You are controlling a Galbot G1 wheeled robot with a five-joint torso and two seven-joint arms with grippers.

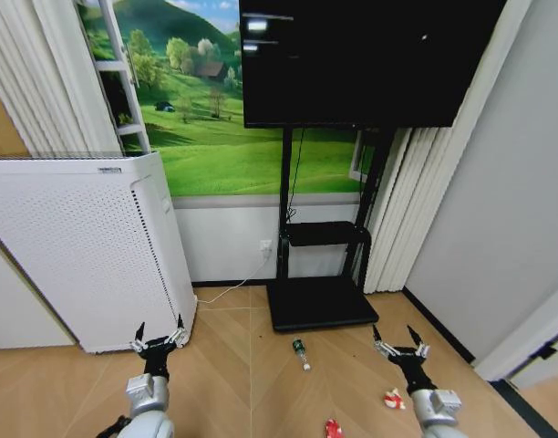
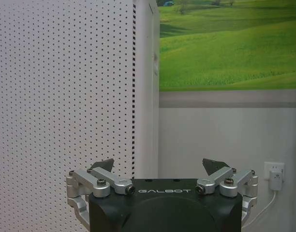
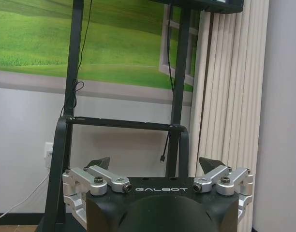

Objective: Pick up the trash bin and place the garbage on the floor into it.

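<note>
A: Tools? Garbage?
B: Left tool (image 1: 159, 337), right tool (image 1: 399, 348): spread, empty. Bottle (image 1: 301, 352), two red wrappers (image 1: 393, 399) (image 1: 333, 428): floor.
A: Step?
B: Likely searching; next, locate bin.

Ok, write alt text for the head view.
Both grippers, left and right, hang open and empty over a wood floor strewn with a small bottle and two red-and-white wrappers. Behind stand a white perforated appliance and a TV stand.
</note>
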